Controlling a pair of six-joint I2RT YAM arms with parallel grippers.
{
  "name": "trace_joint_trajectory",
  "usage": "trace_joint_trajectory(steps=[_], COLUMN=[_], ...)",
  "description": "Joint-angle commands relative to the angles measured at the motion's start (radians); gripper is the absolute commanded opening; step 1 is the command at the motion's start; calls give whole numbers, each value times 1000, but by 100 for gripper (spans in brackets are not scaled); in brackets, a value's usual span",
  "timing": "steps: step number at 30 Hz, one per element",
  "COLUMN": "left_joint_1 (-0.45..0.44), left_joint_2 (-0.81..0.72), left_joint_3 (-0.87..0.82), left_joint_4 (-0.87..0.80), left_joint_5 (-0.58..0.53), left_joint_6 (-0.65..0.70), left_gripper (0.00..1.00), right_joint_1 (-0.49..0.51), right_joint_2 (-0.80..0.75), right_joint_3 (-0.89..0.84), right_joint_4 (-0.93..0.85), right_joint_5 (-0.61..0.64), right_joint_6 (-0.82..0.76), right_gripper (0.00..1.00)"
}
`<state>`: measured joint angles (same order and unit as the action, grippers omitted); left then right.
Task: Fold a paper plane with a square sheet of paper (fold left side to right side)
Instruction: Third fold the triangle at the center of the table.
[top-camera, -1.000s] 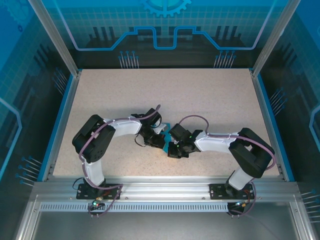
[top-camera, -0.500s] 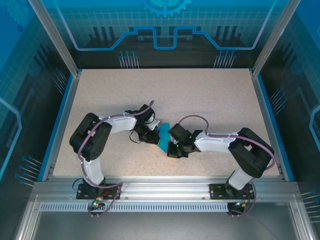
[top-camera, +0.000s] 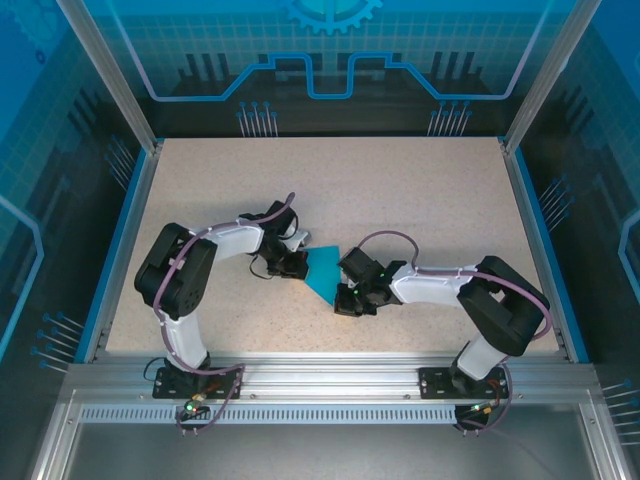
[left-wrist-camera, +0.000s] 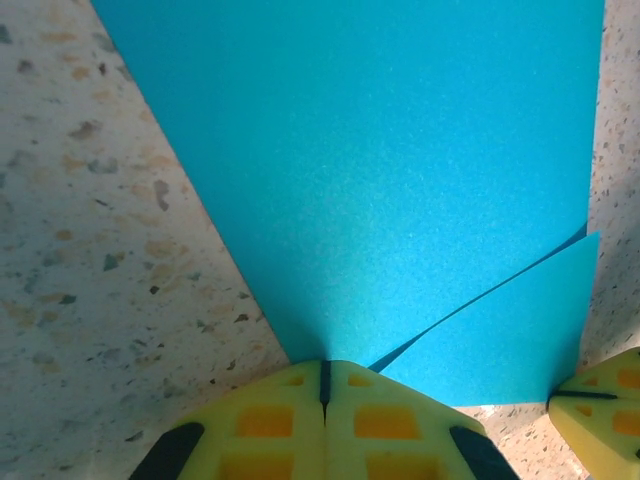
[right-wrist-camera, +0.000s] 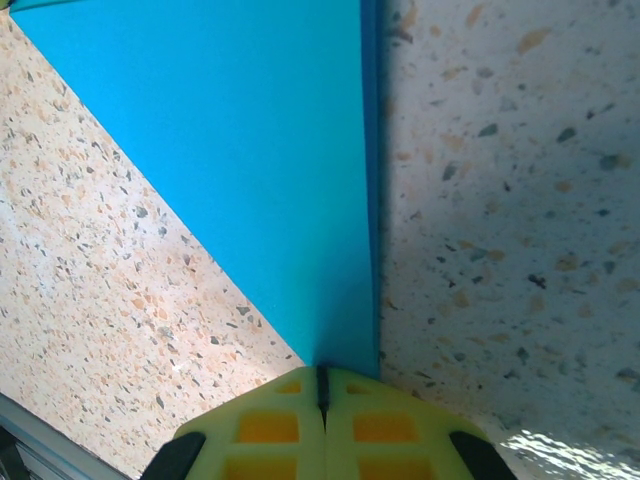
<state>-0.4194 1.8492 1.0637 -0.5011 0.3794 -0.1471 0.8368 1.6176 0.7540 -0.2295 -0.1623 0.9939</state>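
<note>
**A:** What is everything made of, left to right?

**B:** The left gripper (top-camera: 298, 268) has blocky yellow rubbery fingertips (left-wrist-camera: 265, 420) with square orange recesses. They are pressed together on one corner of the thin, matte, bright cyan-blue paper sheet (top-camera: 322, 268). The sheet is smooth and folded into a wedge. In the left wrist view, one layer laps over another along a slanted edge near the pinch. The right gripper (top-camera: 340, 296) has the same yellow tips, clamped tight on the wedge's narrow point.

**A:** And around it?

**B:** The sheet lies on a speckled beige tabletop (top-camera: 420, 200), between the two grippers, in the near half of the table. A blue rim (top-camera: 118, 250) borders the table, and a ribbed aluminium rail (top-camera: 320, 372) runs along the near edge. From above, each gripper's black body crowds the corner it holds. In the left wrist view, another yellow padded tip (left-wrist-camera: 605, 400) sits just beside the sheet's lower right corner.

**A:** Which way does it point?

**B:** Its long axis runs far to near and leans slightly right. The broad edge faces the far side and the point faces the arm bases.
</note>
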Motion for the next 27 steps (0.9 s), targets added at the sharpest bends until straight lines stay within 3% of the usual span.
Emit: trace_joint_trajectory(steps=[1, 7, 11, 13, 18, 22, 27], left_joint_1=[45, 76, 80, 80, 80, 80, 82], left_joint_2=[-36, -146, -249, -301, -430, -498, -469], left_joint_3=[5, -14, -61, -96, -223, -314, -373], left_joint_4=[-22, -20, 19, 42, 134, 195, 295], left_joint_5=[-132, -96, -62, -59, -29, 3, 115], left_joint_6=[18, -75, -189, -259, -412, -496, -564], left_gripper=[3, 14, 28, 40, 51, 58, 59], right_joint_1=[4, 5, 5, 5, -13, -65, -119], right_joint_2=[43, -7, -58, -88, -174, -187, -116], right_joint_3=[-68, -50, -1, 33, 80, 104, 95], right_joint_4=[-176, -106, -87, -108, -156, -163, -39], right_joint_5=[17, 40, 61, 86, 138, 113, 7], right_joint_6=[-8, -47, -132, -188, -319, -447, -558], right_gripper=[0, 0, 1, 13, 33, 44, 49])
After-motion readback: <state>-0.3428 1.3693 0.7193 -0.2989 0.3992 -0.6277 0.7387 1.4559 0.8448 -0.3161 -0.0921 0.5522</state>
